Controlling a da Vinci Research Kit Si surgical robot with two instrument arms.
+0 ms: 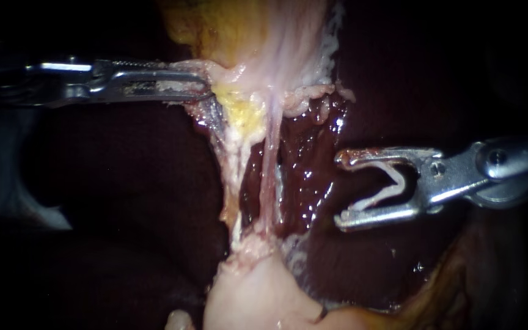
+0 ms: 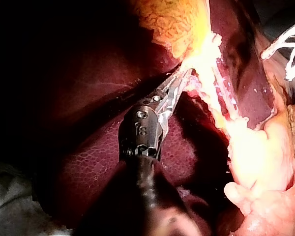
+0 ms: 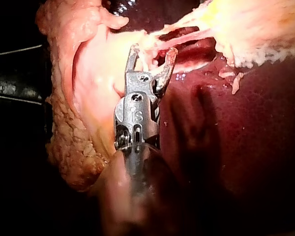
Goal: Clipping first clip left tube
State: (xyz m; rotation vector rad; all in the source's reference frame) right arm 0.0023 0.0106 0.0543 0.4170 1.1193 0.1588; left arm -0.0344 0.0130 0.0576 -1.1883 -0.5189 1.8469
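- Right instrument (image 1: pixel 341 189) reaches in from the right with its jaws standing wide. A white clip (image 1: pixel 381 195) sits spread open between them, touching both. Its mouth faces the tubes, so it looks loaded and lined up to slide over one.
- It hangs over the dark liver (image 1: pixel 313 177), near the tubes but touching neither.
- Left instrument (image 1: pixel 206 87) has its jaws clamped flat on the edge of the pale tissue (image 1: pixel 276 49) up top. I'd say it pulls that edge aside to draw the strands below taut and apart.
- Left tube (image 1: pixel 232 171), the whitish strand with yellow fat on it, runs from that grip down to the pale lump (image 1: pixel 258 293). It carries no clip yet.
- A thinner pink tube (image 1: pixel 268 171) lies between it and the clip. To my eye the jaws must get past that one without snagging it.
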